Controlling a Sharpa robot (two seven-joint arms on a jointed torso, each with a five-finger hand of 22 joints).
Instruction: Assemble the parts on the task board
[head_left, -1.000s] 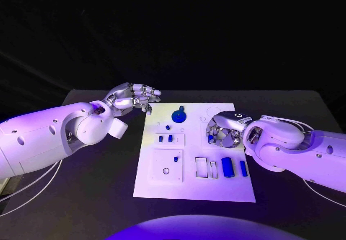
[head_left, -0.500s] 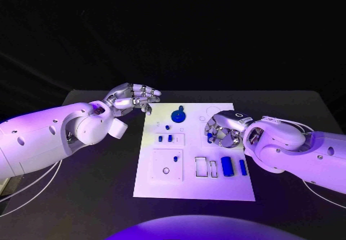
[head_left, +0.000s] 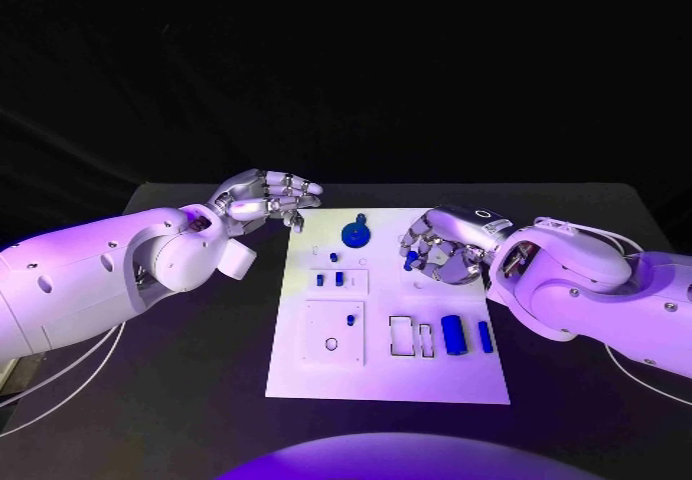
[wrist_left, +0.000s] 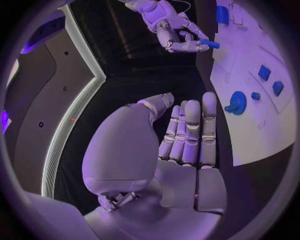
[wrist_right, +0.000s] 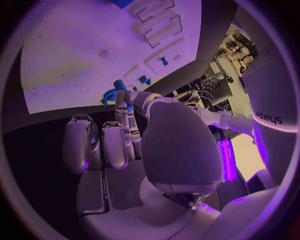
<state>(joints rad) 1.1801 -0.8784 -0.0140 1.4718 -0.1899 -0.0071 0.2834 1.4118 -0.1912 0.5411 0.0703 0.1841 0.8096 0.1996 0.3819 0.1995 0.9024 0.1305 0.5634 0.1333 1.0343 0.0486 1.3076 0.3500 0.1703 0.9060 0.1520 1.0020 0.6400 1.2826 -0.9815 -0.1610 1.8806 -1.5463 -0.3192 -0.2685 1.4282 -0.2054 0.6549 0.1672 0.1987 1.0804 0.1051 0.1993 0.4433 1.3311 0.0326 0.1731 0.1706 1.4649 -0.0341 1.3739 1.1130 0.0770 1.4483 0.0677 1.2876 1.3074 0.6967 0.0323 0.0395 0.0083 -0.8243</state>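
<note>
The white task board (head_left: 389, 372) lies in the middle of the black table. My right hand (head_left: 447, 246) hovers over the board's far right part and pinches a small blue part (head_left: 411, 260) between thumb and finger; the pinch also shows in the right wrist view (wrist_right: 120, 85) and, from across the table, in the left wrist view (wrist_left: 210, 44). My left hand (head_left: 268, 197) hangs by the board's far left corner, fingers stretched out and holding nothing. A round blue knob (head_left: 356, 234) and three small blue pegs (head_left: 330, 279) sit on the board.
Two long blue pieces (head_left: 456, 333) (head_left: 486, 336) lie near the board's right edge beside two white rectangular slots (head_left: 414, 336). A further small blue peg (head_left: 352, 319) stands in a square plate. Bare black table (head_left: 188, 350) surrounds the board.
My right hand has lifted and moved toward the far side of the board, still pinching the blue part. The left hand has stayed where it was.
</note>
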